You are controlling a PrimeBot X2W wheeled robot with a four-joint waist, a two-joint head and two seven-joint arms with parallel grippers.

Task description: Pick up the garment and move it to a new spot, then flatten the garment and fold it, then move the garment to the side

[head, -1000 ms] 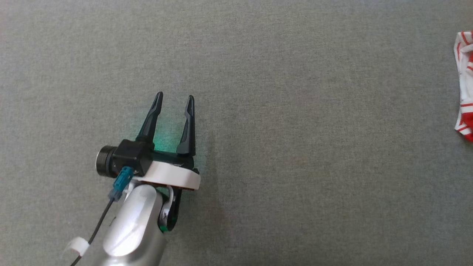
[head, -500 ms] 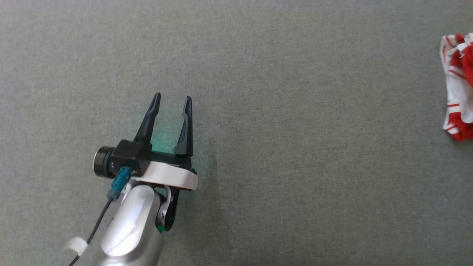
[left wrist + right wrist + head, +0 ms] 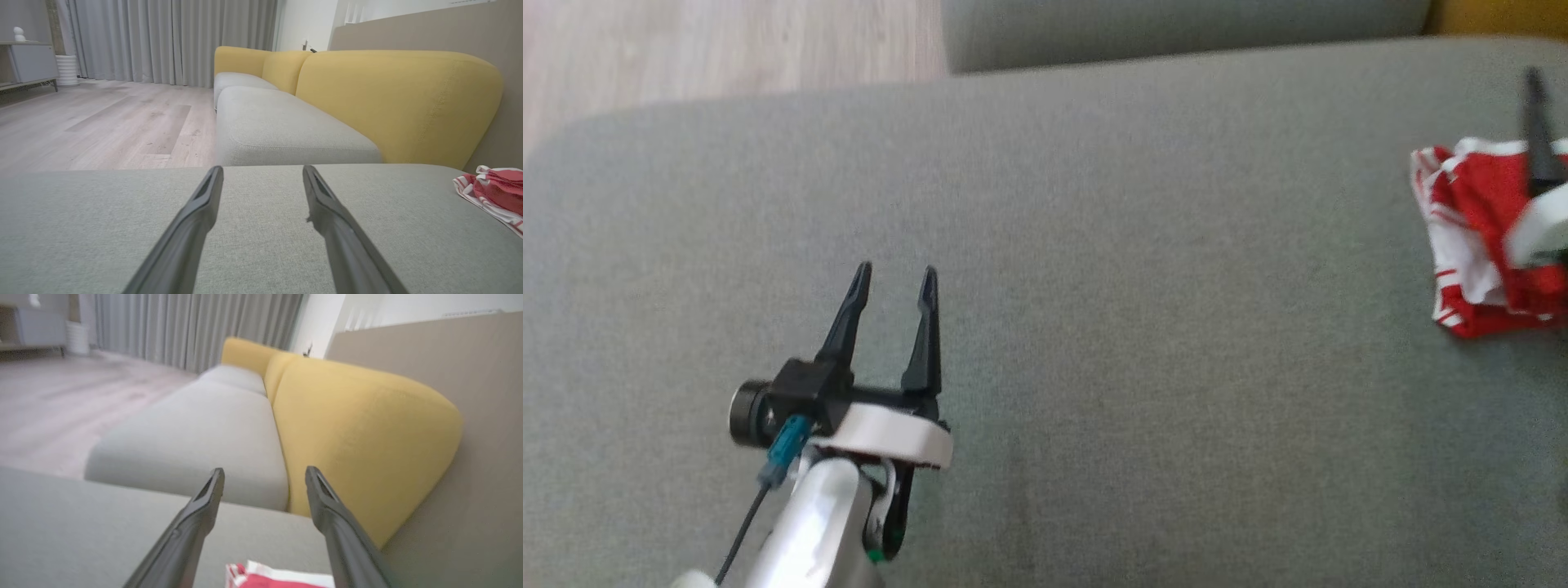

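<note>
You had one garment (image 3: 1470,237), red and white, lying folded on the grey cushion (image 3: 1094,245), far to your right. Two grippers were counted. Your right gripper (image 3: 264,470) stood over the garment, fingers spread wide, gripping nothing. Your left gripper (image 3: 895,271) was equally wide open and empty, above the cushion, well apart from the garment.

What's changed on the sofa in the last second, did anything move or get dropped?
Mostly the camera has swung up and to the right, so the floor now shows beyond the cushion. The red and white garment lies folded, red side up, at the cushion's right end. The right hand stands open over it, holding nothing. The left hand stayed open over bare cushion, empty.
</note>
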